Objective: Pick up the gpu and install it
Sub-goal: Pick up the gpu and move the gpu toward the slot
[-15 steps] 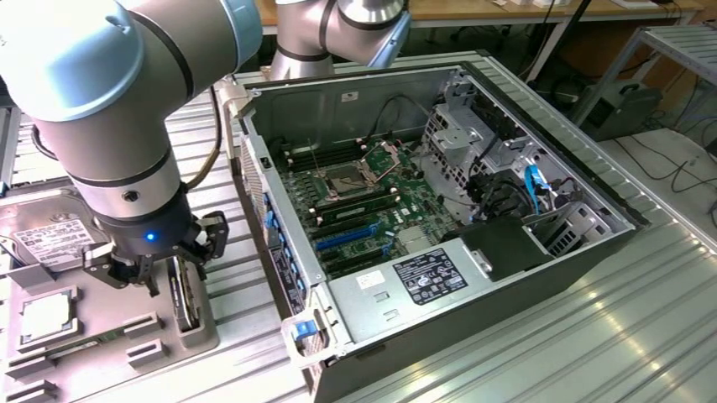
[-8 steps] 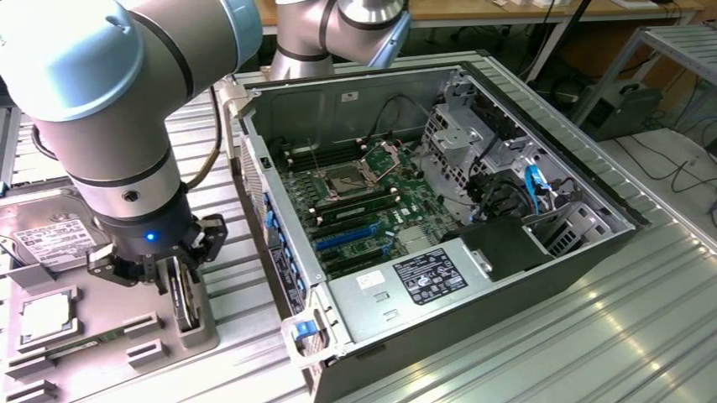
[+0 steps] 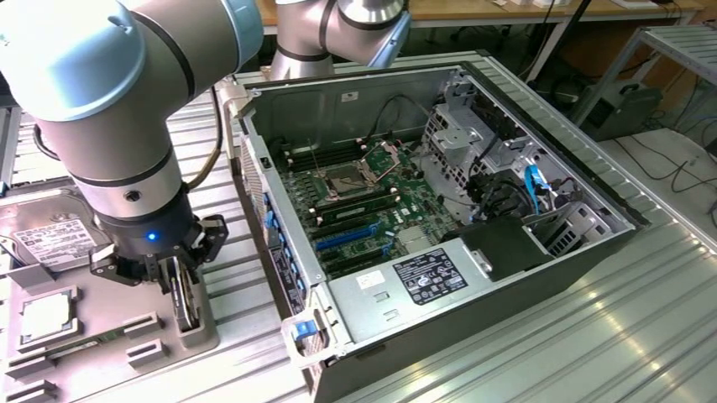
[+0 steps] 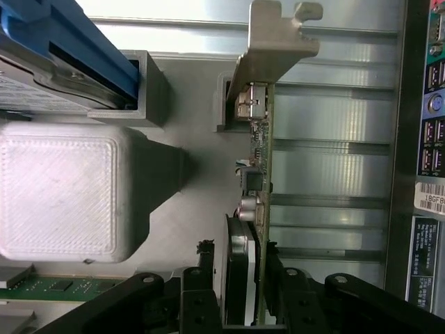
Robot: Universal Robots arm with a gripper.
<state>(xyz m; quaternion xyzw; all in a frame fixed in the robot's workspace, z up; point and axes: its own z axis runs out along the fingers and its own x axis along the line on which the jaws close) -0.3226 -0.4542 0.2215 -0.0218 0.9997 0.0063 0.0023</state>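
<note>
Gpu, one card, upright, one hand astride it

A white sticker on the case, opposite the gpu, reads "18GF8"; its end is cut off. The dark label beside it has print too fine to read. In the exterior view, the power supply label, at 5 o'clock from the motherboard, and the hard drive label, at 9 o'clock from the case, are illegible.
</note>
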